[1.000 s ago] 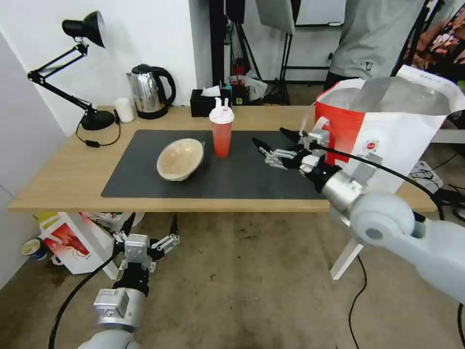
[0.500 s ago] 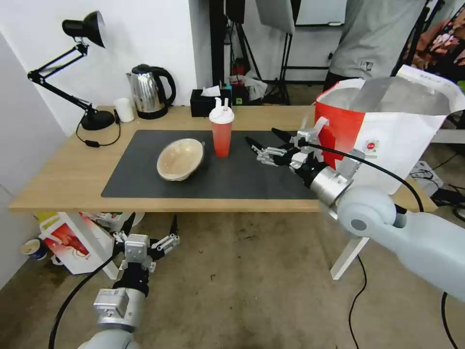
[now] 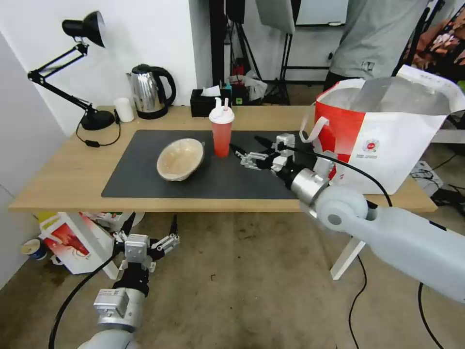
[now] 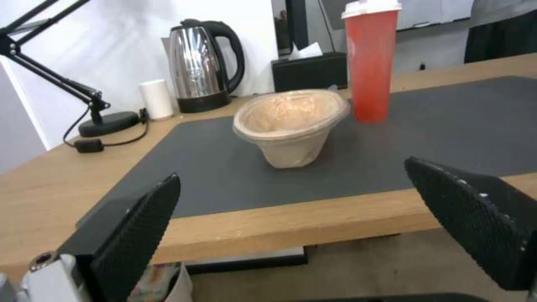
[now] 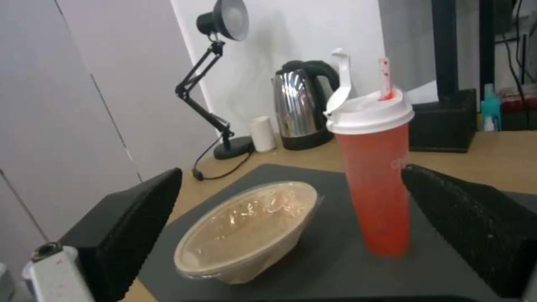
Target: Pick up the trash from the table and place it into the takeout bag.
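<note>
While the long light-wood table (image 3: pixel 68 169) stood before a white wall, a dark grey mat (image 3: pixel 145 184) covered its middle. At the back, around eleven o'clock from the mat's centre, sat a black desk lamp (image 3: pixel 85 29), a small white cup (image 3: pixel 124 109) and a steel kettle (image 3: pixel 150 90), with a black tissue box (image 3: pixel 208 102) near twelve. The beige paper bowl (image 3: pixel 180 159) lay tilted on the mat, its opening turned toward the near-left. Just beside it, at about two o'clock, the red drink cup (image 3: pixel 222 131) stood upright under its white lid. The takeout bag (image 3: pixel 387 131) stood open on the table's right end, at three o'clock from the cup, foil lining showing.

The right gripper (image 3: pixel 243 149) reached in well above the mat from the right, its arm stretched nearly level, fingers spread apart and holding nothing, tips still well short of the cup. The left gripper (image 3: pixel 149 225) hung parked below the table's front edge, fingers likewise splayed and empty.
</note>
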`<state>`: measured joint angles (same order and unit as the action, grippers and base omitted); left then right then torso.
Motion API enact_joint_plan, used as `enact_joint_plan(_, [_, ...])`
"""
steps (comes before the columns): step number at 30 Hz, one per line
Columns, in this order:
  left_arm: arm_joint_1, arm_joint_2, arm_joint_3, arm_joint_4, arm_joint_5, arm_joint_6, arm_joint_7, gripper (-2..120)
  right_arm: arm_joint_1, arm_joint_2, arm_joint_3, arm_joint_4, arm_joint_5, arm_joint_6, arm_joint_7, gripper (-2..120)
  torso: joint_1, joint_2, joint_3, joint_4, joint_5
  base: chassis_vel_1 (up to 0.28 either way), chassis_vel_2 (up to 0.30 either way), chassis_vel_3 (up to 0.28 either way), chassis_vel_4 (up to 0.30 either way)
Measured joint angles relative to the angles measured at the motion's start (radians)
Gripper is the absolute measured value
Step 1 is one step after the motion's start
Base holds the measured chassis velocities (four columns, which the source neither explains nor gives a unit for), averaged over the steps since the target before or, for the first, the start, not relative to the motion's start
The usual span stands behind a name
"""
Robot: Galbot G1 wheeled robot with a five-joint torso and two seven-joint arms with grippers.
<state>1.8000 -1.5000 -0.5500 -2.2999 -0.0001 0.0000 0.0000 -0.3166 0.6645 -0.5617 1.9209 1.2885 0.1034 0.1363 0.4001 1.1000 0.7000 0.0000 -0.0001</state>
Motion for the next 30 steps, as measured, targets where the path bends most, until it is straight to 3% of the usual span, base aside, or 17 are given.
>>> enact_joint_plan(10, [0.0, 0.0, 0.0, 0.0, 0.0, 0.0, 0.0, 100, 0.021, 0.068, -0.014, -0.098, -0.068, -0.002, 0.009, 100, 0.0, 0.0, 0.0, 0.0001, 0.0001, 0.0, 0.0, 0.0, 0.0])
enact_joint_plan(30, [0.0, 0.0, 0.0, 0.0, 0.0, 0.0, 0.0, 100, 0.084, 0.123, -0.061, -0.196, -0.084, -0.011, 0.0, 100, 0.0, 0.0, 0.0, 0.0001, 0.0, 0.0, 0.0, 0.0, 0.0])
